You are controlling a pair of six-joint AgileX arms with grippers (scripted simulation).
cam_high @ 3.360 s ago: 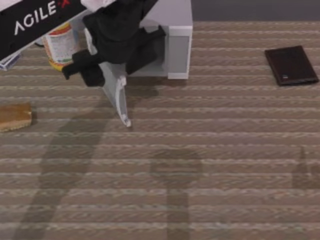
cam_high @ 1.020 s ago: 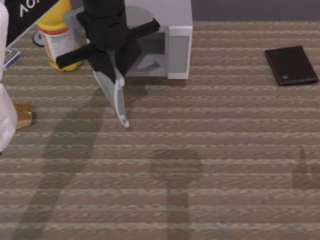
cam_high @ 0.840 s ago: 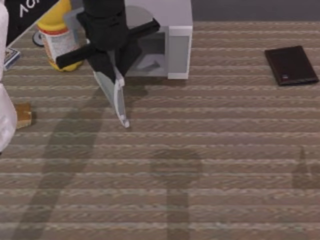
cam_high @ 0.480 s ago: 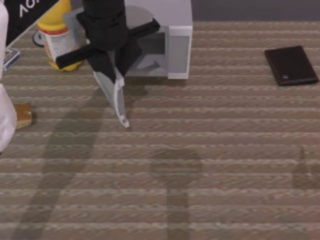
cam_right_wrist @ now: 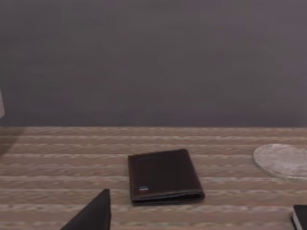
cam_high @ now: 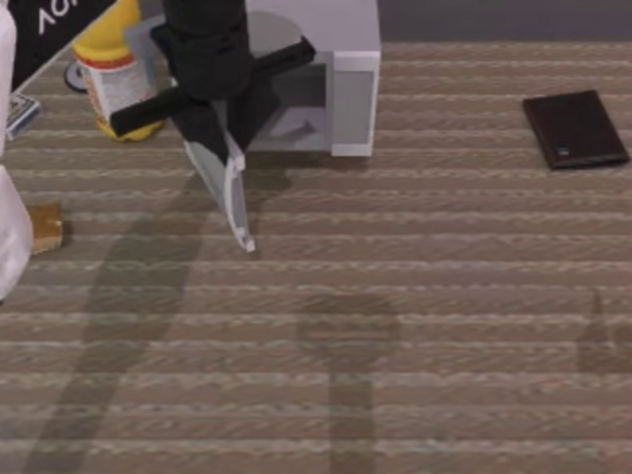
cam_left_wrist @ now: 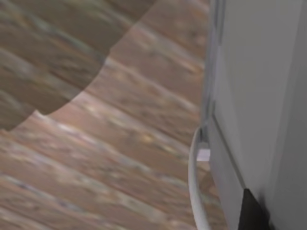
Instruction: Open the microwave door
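Left gripper at top-left of table, over handle end of open door; finger state hidden, cannot tell. Right arm parked, out of top view.
Microwave: heavy, rigid, unlikely to slide.
Microwave door: swung wide, thin stiff panel, light on hinge, probably smooth.
Handle: curved bar at free edge, best hold.

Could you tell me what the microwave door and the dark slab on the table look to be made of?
Microwave door: seemingly smooth matte plastic, uniform light grey with a white edge. Dark slab: possibly leather, dark brown, with a folded rounded edge like a wallet.
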